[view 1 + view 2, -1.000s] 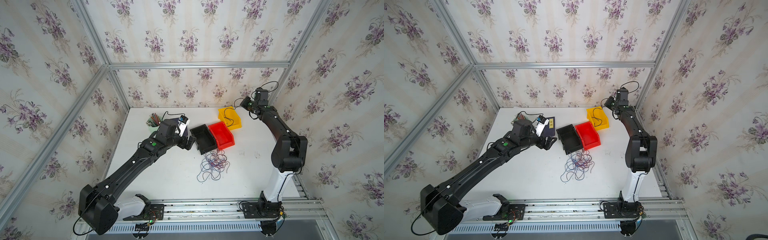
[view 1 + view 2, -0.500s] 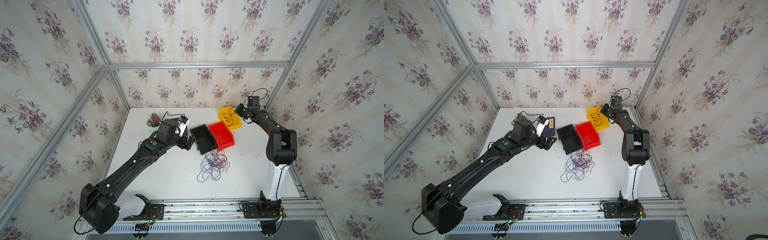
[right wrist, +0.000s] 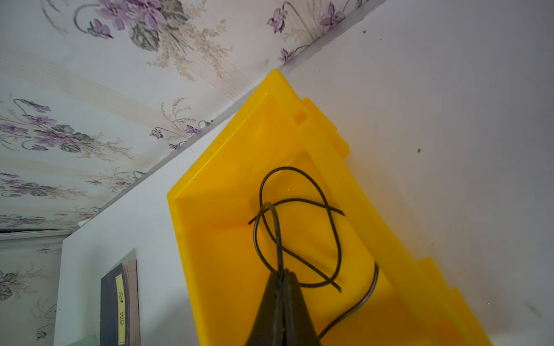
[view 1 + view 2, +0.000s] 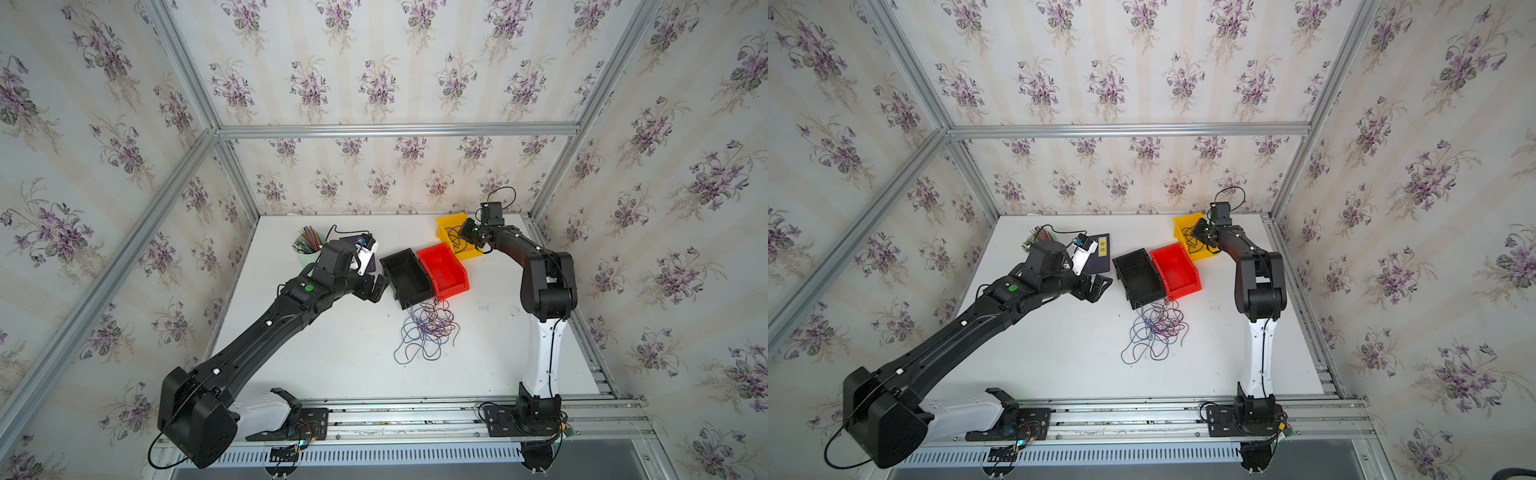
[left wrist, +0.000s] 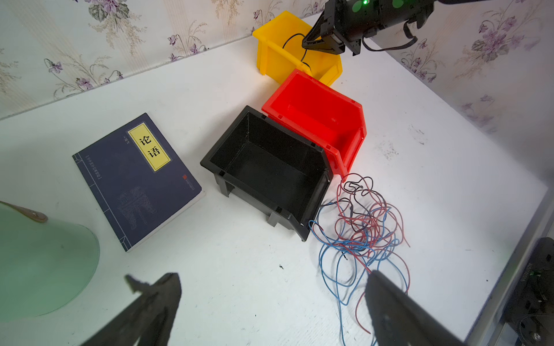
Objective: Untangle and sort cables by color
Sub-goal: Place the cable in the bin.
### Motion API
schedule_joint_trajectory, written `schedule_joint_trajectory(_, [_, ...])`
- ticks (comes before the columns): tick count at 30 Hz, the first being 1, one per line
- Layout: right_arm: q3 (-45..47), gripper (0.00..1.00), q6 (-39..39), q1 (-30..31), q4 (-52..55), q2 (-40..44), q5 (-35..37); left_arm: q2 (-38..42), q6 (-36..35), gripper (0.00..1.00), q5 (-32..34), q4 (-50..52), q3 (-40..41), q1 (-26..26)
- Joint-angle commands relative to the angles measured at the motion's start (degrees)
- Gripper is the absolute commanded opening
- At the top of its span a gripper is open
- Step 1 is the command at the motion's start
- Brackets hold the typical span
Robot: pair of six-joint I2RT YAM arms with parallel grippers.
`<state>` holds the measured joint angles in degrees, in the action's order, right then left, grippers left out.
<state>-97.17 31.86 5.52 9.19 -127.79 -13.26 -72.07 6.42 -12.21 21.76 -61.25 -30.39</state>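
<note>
While right gripper (image 3: 280, 274) hangs over yellow bin (image 3: 227, 209) at the table's (image 4: 332, 365) 1 o'clock, its jaws pinch one black cable (image 3: 278, 236). The loop droops inside, likely so letting go drops it there. Wide open and empty, left gripper (image 5: 272, 277) hovers at 9 o'clock of black bin (image 5: 317, 185), probably staged for the red-blue-black tangle (image 5: 365, 227) at that bin's 6 o'clock.

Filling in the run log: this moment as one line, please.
right gripper: shut on black cable, over yellow bin | left gripper: open, empty | cable tangle: beside black bin
</note>
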Motion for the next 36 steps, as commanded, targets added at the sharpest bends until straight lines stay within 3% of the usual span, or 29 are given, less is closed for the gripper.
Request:
schedule_joint_trajectory(1, [-0.5,0.0,-0.8,0.3,0.5,-0.5,0.3,0.2,-0.5,0.99,0.3,0.0,0.1,0.1])
schedule_joint_trajectory(8, [-0.3,0.22,-2.2,0.9,2.4,0.6,1.0,0.0,-0.4,0.99,-0.1,-0.9,0.6,0.2])
schedule_joint_trajectory(14, [0.9,0.34,-3.1,0.9,3.4,2.9,1.6,0.7,0.7,0.99,-0.4,-2.2,1.6,0.2])
schedule_joint_trajectory(24, [-0.6,0.45,-4.7,0.9,5.5,4.4,2.4,1.9,2.0,1.0,-0.5,-3.3,2.2,0.2])
schedule_joint_trajectory(30, [-7.5,0.47,-2.9,0.5,6.2,0.0,-5.5,1.9,2.9,1.0,-1.3,-2.6,2.1,0.2])
schedule_joint_trajectory(36, [-8.5,0.61,0.0,-0.2,7.4,-2.1,-7.5,2.8,3.3,1.0,-1.2,-1.2,2.0,0.2])
